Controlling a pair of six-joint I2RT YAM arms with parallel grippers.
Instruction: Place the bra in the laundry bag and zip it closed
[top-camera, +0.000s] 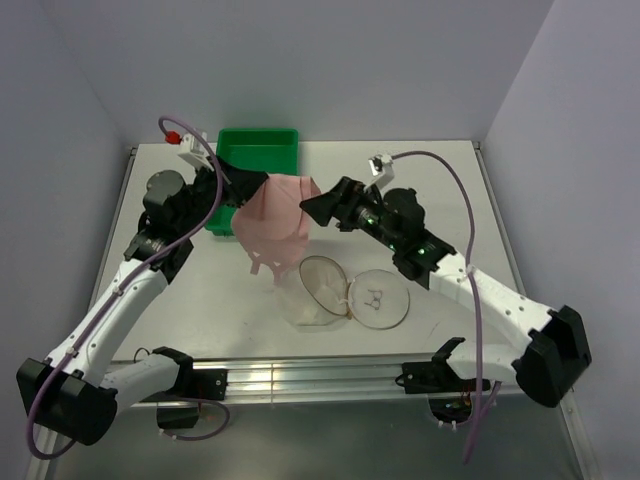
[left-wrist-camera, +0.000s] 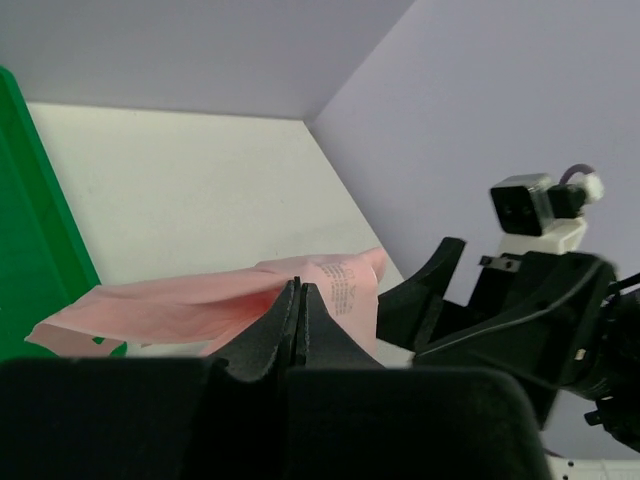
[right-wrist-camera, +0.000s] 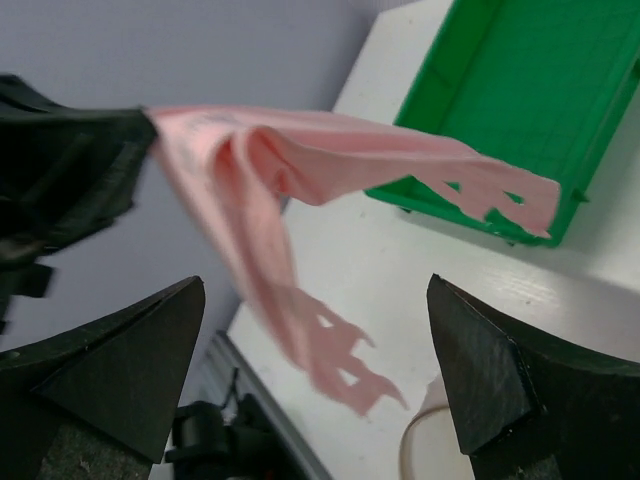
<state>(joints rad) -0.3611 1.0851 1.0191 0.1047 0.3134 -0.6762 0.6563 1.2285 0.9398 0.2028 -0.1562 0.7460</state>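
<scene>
The pale pink bra (top-camera: 275, 222) hangs in the air in front of the green tray (top-camera: 258, 150), its straps dangling toward the table. My left gripper (top-camera: 250, 187) is shut on its upper left edge; in the left wrist view the jaws (left-wrist-camera: 298, 290) pinch the pink fabric (left-wrist-camera: 190, 305) by its printed label. My right gripper (top-camera: 308, 207) stands open just right of the bra, touching nothing; the bra (right-wrist-camera: 260, 165) hangs ahead of its spread fingers (right-wrist-camera: 130, 370). The laundry bag (top-camera: 352, 292) lies open on the table below, its two round halves side by side.
The green tray (right-wrist-camera: 520, 90) sits empty at the back, close behind the hanging bra. The bag's rim (right-wrist-camera: 415, 440) shows at the bottom of the right wrist view. Grey walls close in the table at the back and on both sides. A metal rail (top-camera: 320, 375) runs along the near edge.
</scene>
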